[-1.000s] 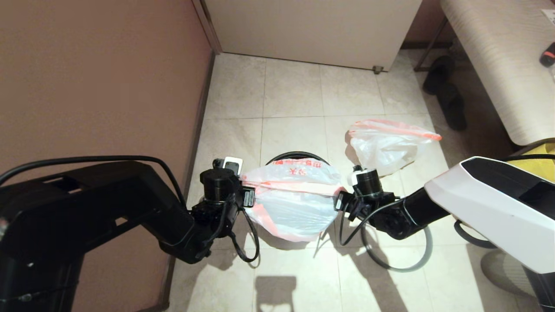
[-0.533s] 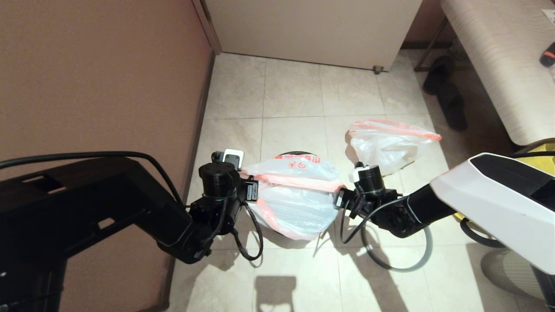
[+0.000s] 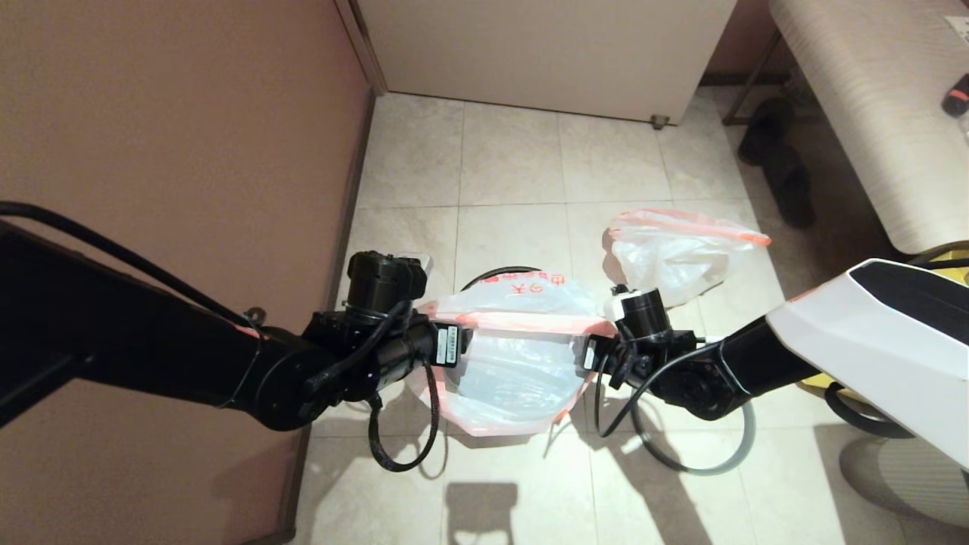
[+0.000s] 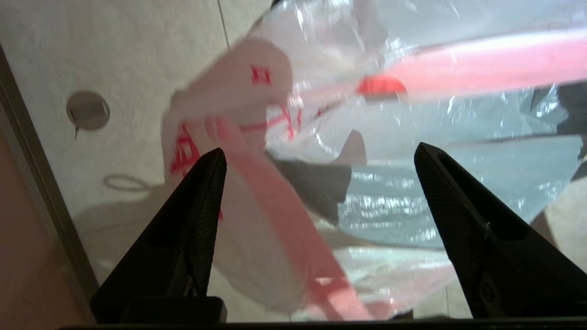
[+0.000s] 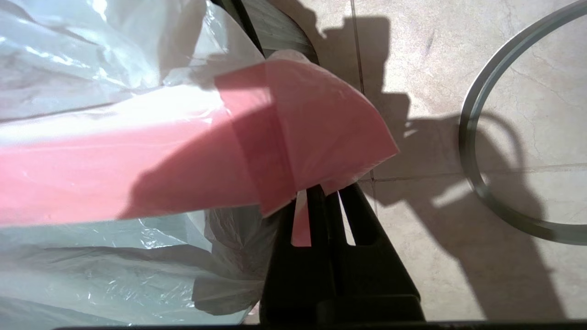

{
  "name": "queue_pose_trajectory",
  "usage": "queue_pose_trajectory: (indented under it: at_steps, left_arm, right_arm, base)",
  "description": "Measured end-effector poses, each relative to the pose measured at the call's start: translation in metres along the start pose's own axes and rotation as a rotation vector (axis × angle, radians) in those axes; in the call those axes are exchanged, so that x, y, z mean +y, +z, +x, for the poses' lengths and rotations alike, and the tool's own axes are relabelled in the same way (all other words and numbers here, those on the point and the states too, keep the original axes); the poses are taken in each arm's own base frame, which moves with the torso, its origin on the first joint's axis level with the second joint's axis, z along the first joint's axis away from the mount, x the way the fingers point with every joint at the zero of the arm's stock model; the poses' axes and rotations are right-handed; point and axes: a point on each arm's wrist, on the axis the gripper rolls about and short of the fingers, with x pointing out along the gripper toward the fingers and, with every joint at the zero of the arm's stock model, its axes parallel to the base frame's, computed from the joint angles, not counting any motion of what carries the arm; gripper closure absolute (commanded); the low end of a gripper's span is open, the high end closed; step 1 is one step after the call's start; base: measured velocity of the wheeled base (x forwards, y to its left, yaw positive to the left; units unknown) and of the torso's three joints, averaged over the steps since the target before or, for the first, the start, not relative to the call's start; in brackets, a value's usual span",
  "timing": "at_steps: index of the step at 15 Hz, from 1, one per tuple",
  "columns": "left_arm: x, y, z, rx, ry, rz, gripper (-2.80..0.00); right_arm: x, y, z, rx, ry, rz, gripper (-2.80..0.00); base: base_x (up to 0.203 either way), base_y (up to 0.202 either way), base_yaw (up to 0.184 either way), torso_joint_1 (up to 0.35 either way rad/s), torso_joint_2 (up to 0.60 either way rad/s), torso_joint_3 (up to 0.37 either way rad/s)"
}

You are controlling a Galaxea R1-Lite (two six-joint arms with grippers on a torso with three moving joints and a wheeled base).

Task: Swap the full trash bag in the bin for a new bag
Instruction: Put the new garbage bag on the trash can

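The new bag (image 3: 515, 356), translucent white with red print and a pink edge band, hangs spread over the black bin (image 3: 516, 269), hiding all but the bin's far rim. My right gripper (image 5: 321, 189) is shut on the pink band at the bag's right corner (image 5: 321, 128). At the bag's left side my left gripper (image 4: 318, 153) stands open, and the loose bag edge (image 4: 257, 220) droops between its jaws without being pinched. The full trash bag (image 3: 681, 253) sits bunched on the floor, behind and to the right of the bin.
The grey rim ring (image 3: 704, 463) lies on the tiles under my right arm. A brown wall (image 3: 174, 151) runs close on the left. A white cabinet (image 3: 545, 53) stands behind; a bench (image 3: 870, 113), dark slippers (image 3: 780, 166) and a yellow fabric bag (image 3: 939, 284) are at the right.
My left gripper has opened and let go of the bag's left edge, and the left arm has swung. The bag has sagged lower. The right gripper keeps its hold.
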Motion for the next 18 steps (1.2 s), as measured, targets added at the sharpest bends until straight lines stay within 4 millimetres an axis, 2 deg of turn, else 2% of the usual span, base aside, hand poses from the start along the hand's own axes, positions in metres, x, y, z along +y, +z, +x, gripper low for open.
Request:
queue_pose_trajectory:
  at_steps: [2, 3, 4, 7, 9, 11, 16, 17, 18]
  left_arm:
    - [0.0, 0.003, -0.004, 0.056, -0.001, -0.002, -2.8]
    - [0.0, 0.004, -0.005, 0.077, 0.001, -0.01, -2.8]
    - [-0.001, 0.005, -0.005, 0.091, -0.002, -0.019, -2.8]
    - [-0.002, 0.008, -0.007, 0.087, -0.011, -0.028, -2.8]
    - [-0.002, 0.01, -0.008, 0.081, -0.012, -0.03, -2.8]
    - [-0.002, 0.01, -0.008, 0.08, -0.01, -0.03, -2.8]
    - [-0.005, 0.01, -0.01, 0.081, -0.016, -0.025, -2.8]
    - [-0.007, 0.009, -0.01, 0.082, -0.021, -0.021, -2.8]
    - [-0.011, 0.008, -0.011, 0.089, -0.03, -0.02, -2.8]
  right_arm:
    - [-0.002, -0.002, 0.0, 0.016, -0.017, -0.037, 0.0]
    - [-0.003, -0.002, 0.0, 0.03, -0.028, -0.048, -0.13]
    - [-0.004, -0.004, 0.001, 0.042, -0.035, -0.055, -2.8]
    - [-0.006, -0.004, 0.002, 0.044, -0.041, -0.061, -2.8]
    - [-0.006, 0.0, -0.004, 0.055, -0.048, -0.078, -2.8]
    - [-0.009, 0.008, -0.021, 0.104, -0.073, -0.127, -2.8]
    - [-0.016, 0.031, -0.077, 0.254, -0.128, -0.268, -2.8]
    - [-0.011, 0.031, -0.087, 0.276, -0.108, -0.279, 0.0]
    - [-0.007, 0.031, -0.091, 0.28, -0.078, -0.276, 0.0]
  base:
    - [0.0, 0.0, 0.0, 0.0, 0.0, 0.0]
    - [0.0, 0.0, 0.0, 0.0, 0.0, 0.0]
    - [0.0, 0.0, 0.0, 0.0, 0.0, 0.0]
    - [0.0, 0.0, 0.0, 0.0, 0.0, 0.0]
    - [0.0, 0.0, 0.0, 0.0, 0.0, 0.0]
    - [0.0, 0.0, 0.0, 0.0, 0.0, 0.0]
    - [0.0, 0.0, 0.0, 0.0, 0.0, 0.0]
    - [0.0, 0.0, 0.0, 0.0, 0.0, 0.0]
    - [0.0, 0.0, 0.0, 0.0, 0.0, 0.0]
